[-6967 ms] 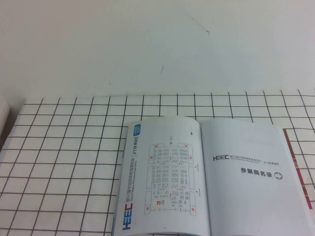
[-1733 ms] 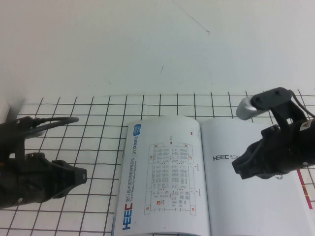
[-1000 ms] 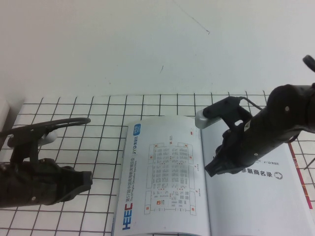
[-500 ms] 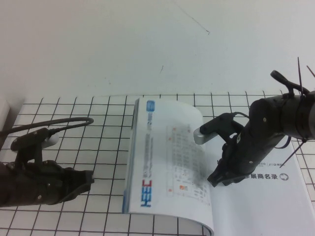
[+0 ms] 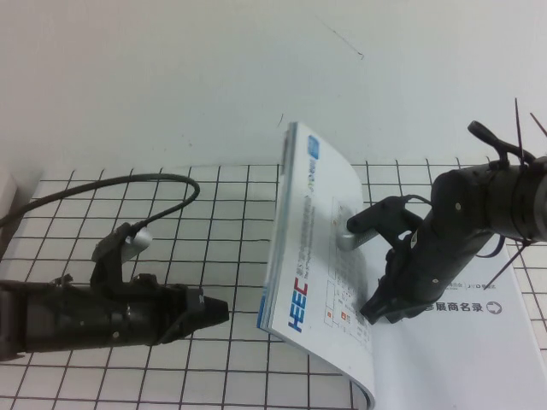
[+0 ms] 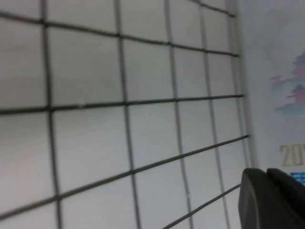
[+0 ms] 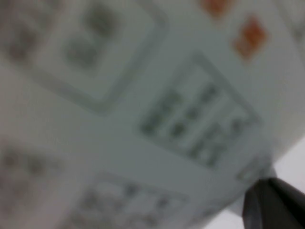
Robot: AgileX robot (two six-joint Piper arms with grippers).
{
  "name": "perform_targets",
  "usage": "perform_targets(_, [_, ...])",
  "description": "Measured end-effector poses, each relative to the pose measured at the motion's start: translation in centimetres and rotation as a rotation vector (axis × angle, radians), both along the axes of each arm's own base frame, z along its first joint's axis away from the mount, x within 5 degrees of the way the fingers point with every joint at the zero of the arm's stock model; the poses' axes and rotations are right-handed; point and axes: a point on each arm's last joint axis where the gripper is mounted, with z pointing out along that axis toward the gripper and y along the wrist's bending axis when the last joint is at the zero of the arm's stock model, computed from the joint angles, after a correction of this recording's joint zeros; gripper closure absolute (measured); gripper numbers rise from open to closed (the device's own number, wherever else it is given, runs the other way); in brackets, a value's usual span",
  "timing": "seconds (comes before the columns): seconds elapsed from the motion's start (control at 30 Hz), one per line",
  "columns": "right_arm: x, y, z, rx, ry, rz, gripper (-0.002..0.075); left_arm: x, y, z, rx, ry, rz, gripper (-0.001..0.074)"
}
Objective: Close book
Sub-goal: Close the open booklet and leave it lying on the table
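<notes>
Left gripper [image 5: 220, 311] is down low over the checked cloth [image 5: 171, 235] on the robot's left side. It's lying nearly flat and aimed at the book [image 5: 318, 231]. It's closed up tight with nothing in it. The tip is near the book's lower left edge, but there's a strip of cloth showing between them, so no contact. The left wrist cam has that same closed tip over the grid lines, with the book's cover [image 6: 279, 71] just ahead. There's some gold and blue print on it, too blurry to read.

Right gripper [image 5: 376, 309] is on the far side of the book, hanging over the right-hand page [image 5: 461, 359] close to the spine. It looks pinched shut too and isn't holding anything. It's right up against the printed face of the raised half; can't tell if it's actually touching. The right wrist cam is basically just blurry floor-plan print filling the view.

The book sits right of centre on the cloth. Its left half [image 5: 329, 256] stands up steeply and curls over toward the right, blue HEEC logo along the bottom. The right-hand page lies flat. A black cable [image 5: 162, 181] loops over the cloth behind the left arm.
</notes>
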Motion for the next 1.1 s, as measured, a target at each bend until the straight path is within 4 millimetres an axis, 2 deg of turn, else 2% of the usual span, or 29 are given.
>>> perform_targets(0.2, [0.0,0.0,0.0,0.001,-0.001,0.0,0.0729,1.5,-1.0,1.4,-0.114,-0.07,-0.089,0.0738])
perform_targets(0.33, [0.0,0.0,0.0,0.001,-0.001,0.0,0.0729,2.2,-1.9,3.1,-0.179,-0.126,-0.151,0.0738])
perform_targets(0.53, [0.0,0.0,0.0,0.001,-0.001,0.0,0.0729,2.4,-4.3,4.8,-0.228,-0.164,-0.242,0.0738])
perform_targets(0.8, [0.1,-0.1,0.7,-0.015,0.002,0.016,0.0729,2.3,-6.8,5.9,-0.231,-0.205,-0.322,0.0738])
perform_targets(0.93, [0.2,-0.3,3.2,-0.067,0.011,0.047,0.0729,2.2,-7.7,6.5,-0.232,-0.222,-0.35,0.0738])
perform_targets(1.07, [0.5,-0.6,9.3,-0.076,-0.075,0.062,0.0729,2.3,-8.3,7.0,-0.237,-0.231,-0.359,0.0738])
perform_targets(1.1, [0.4,-0.7,12.1,-0.069,-0.127,0.064,0.0729,2.3,-8.5,7.1,-0.239,-0.235,-0.365,0.0738])
